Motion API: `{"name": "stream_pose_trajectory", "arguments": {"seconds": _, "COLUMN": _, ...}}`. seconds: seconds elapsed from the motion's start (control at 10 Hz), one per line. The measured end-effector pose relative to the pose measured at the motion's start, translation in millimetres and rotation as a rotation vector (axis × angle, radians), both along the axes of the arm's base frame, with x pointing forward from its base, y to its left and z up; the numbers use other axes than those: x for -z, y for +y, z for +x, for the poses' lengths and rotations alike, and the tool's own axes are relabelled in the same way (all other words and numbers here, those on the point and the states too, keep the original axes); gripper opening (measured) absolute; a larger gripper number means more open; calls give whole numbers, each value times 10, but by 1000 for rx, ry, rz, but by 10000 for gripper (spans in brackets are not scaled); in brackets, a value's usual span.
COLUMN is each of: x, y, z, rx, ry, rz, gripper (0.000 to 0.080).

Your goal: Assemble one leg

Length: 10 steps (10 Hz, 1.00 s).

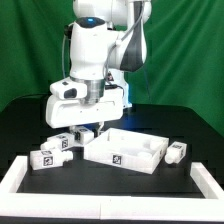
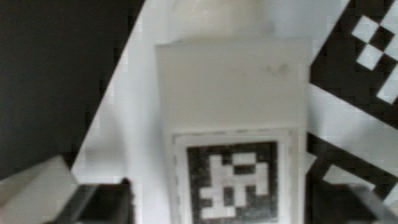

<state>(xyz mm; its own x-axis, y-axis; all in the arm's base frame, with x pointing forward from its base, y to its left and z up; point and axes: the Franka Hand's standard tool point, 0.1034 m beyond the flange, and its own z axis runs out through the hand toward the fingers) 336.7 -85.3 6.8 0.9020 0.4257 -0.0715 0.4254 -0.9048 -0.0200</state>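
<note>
The fingers (image 2: 103, 203) are opening around a leg (image 2: 222, 110). It is by the panel's (image 1: 125, 152) far left corner, probably so it can be seated there.

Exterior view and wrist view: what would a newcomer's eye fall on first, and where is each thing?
The large white arm stands in the middle, its gripper lowered close to the black table, just behind the white tabletop panel. Small tagged legs lie at the exterior view's left of the panel, and another leg at its right. In the wrist view, one close leg fills the picture.
</note>
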Motion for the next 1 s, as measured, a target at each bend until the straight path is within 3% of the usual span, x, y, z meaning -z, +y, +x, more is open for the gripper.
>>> {"name": "stream_pose_trajectory", "arguments": {"seconds": 0.1, "x": -25, "y": 32, "z": -13, "rx": 24, "ry": 36, "rz": 10, "gripper": 631}}
{"name": "stream_pose_trajectory", "arguments": {"seconds": 0.3, "x": -551, "y": 189, "z": 196, "rx": 110, "ry": 67, "rz": 30, "gripper": 647}}
{"name": "stream_pose_trajectory", "arguments": {"seconds": 0.5, "x": -703, "y": 339, "z": 311, "rx": 261, "ry": 96, "rz": 9, "gripper": 647}}
{"name": "stream_pose_trajectory", "arguments": {"seconds": 0.6, "x": -827, "y": 458, "z": 513, "rx": 406, "ry": 116, "rz": -8, "gripper": 649}}
{"name": "stream_pose_trajectory", "arguments": {"seconds": 0.8, "x": -835, "y": 616, "z": 876, "rx": 532, "ry": 92, "rz": -13, "gripper": 649}}
{"name": "stream_pose_trajectory", "arguments": {"seconds": 1.0, "x": -834, "y": 635, "z": 893, "rx": 521, "ry": 87, "rz": -12, "gripper": 649}}
